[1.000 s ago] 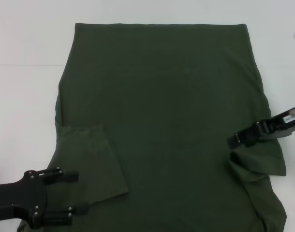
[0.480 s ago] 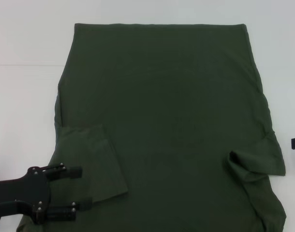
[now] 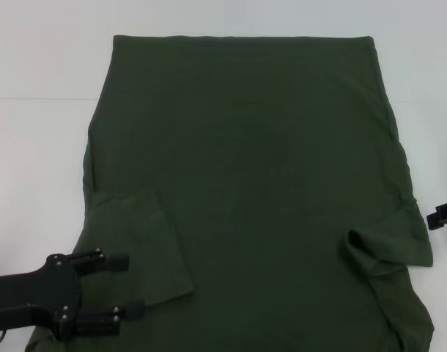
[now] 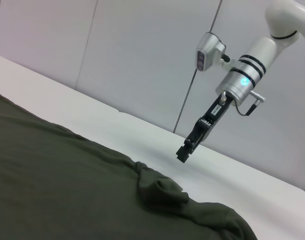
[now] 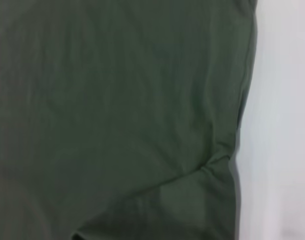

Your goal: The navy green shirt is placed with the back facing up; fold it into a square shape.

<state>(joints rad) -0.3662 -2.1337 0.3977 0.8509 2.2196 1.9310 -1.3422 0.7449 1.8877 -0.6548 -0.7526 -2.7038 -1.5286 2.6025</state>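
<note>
The navy green shirt (image 3: 253, 169) lies spread flat on the white table, plain side up, and fills most of the head view. Its left sleeve (image 3: 139, 242) is folded inward onto the body. The right sleeve (image 3: 385, 246) lies turned in and bunched, and shows as a lump (image 4: 160, 190) in the left wrist view. My left gripper (image 3: 124, 286) hovers open over the shirt's lower left corner, beside the folded sleeve. My right gripper (image 3: 442, 215) is off the shirt at its right edge, held above the table (image 4: 185, 150). The right wrist view shows the shirt's edge (image 5: 117, 115).
White table (image 3: 33, 147) surrounds the shirt on the left, far and right sides. A pale wall stands behind the table (image 4: 117, 60) in the left wrist view.
The right gripper let go of the right sleeve and pulled away to the right, off the shirt; the sleeve stayed bunched. The left gripper shifted slightly right.
</note>
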